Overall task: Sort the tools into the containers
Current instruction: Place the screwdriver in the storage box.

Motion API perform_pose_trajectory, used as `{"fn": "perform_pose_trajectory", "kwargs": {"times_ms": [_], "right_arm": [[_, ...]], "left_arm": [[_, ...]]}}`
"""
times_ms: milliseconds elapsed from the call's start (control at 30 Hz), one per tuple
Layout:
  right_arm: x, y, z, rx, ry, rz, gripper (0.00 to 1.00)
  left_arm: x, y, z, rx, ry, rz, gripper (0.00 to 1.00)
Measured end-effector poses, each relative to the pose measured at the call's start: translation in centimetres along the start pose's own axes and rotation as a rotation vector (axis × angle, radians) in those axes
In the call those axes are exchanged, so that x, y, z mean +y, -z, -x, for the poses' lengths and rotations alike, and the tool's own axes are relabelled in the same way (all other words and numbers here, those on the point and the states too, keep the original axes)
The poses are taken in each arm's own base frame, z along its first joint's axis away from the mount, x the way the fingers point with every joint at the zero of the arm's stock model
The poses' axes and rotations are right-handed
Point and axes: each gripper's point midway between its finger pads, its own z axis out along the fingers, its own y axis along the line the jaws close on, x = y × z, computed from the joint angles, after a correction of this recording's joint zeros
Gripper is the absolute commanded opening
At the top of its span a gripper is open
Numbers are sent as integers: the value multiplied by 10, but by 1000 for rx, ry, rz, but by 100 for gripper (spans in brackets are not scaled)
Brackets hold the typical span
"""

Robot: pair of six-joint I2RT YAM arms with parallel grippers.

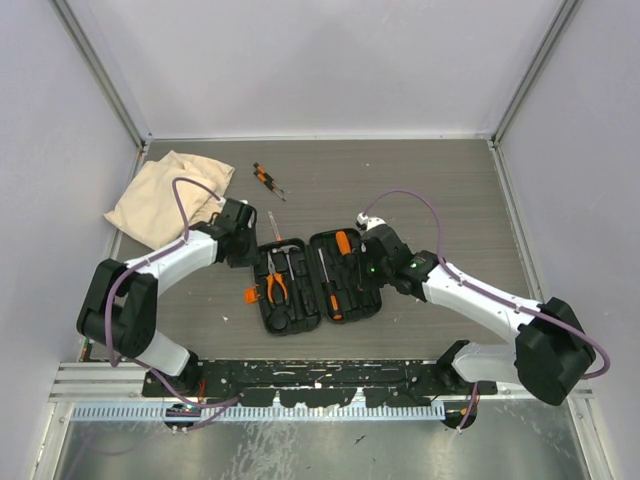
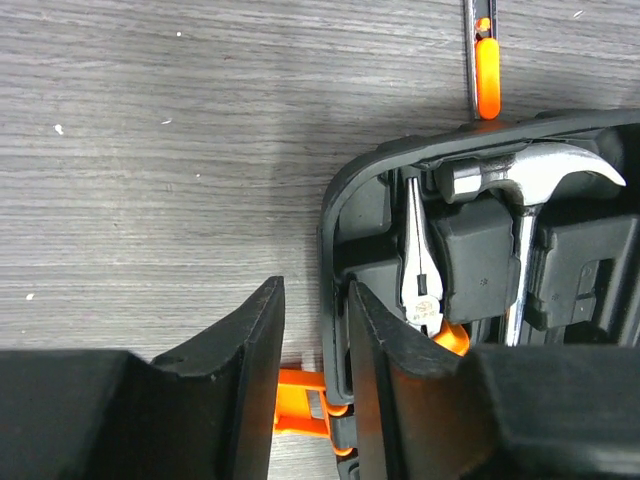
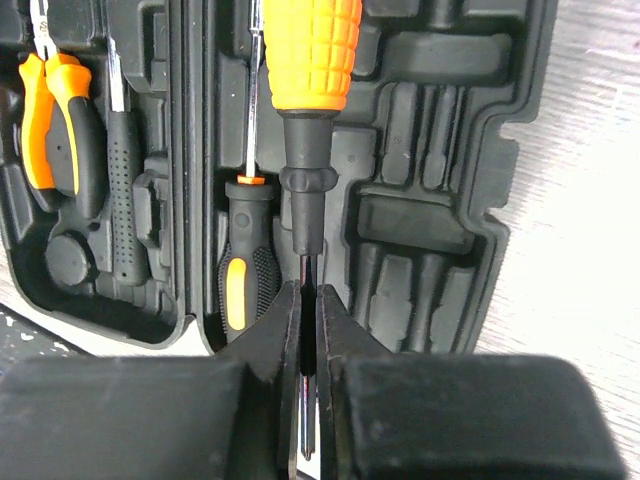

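Tools (image 1: 275, 287) sit mostly in an open black case (image 1: 290, 328) in the middle of the table (image 1: 440, 190), just beyond the arm bases. Its left half holds one pair of pliers (image 2: 420, 260) and one claw hammer (image 2: 530, 175), whose steel head shows plainly only in the left wrist view. That view also shows the left pincer (image 2: 313, 300) released, its fingers astride the case's side wall, one outside and one inside, beside an orange latch (image 2: 300, 405). The right half holds one slim screwdriver (image 3: 243, 270). Only the right wrist view shows the right pincer (image 3: 305, 300) clenched on the steel shaft of one fat orange-handled screwdriver (image 3: 312, 50); whether it rests in that half or hangs above it I cannot tell. Just past the case's far edge one utility knife (image 1: 273, 224) lies on the table. Farther off lies a small cluster of loose tools (image 1: 268, 180), too small to count, and a crumpled beige cloth (image 1: 160, 200) at far left.
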Motion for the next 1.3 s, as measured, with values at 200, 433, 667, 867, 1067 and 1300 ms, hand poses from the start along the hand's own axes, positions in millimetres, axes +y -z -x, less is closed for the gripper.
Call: {"fn": "perform_pose_trajectory", "kwargs": {"times_ms": [200,433,667,867,1067,1300], "right_arm": [[5,-9,-10,51,-62,15,1],[6,-25,-23,124,-120,2,1],[8,-38,-24,150,-156,-7,3],[15,-44,-12,136,-160,1,15],[17,-48,-3,121,-156,-3,27],[16,-48,3,102,-152,-16,32]], "left_arm": [[0,11,1,-8,1,-7,38],[-4,30,12,-61,7,-38,39],[-4,36,12,-66,8,-41,39],[-3,39,12,-68,9,-42,40],[-4,41,13,-74,10,-46,40],[-4,42,11,-68,10,-49,40]]}}
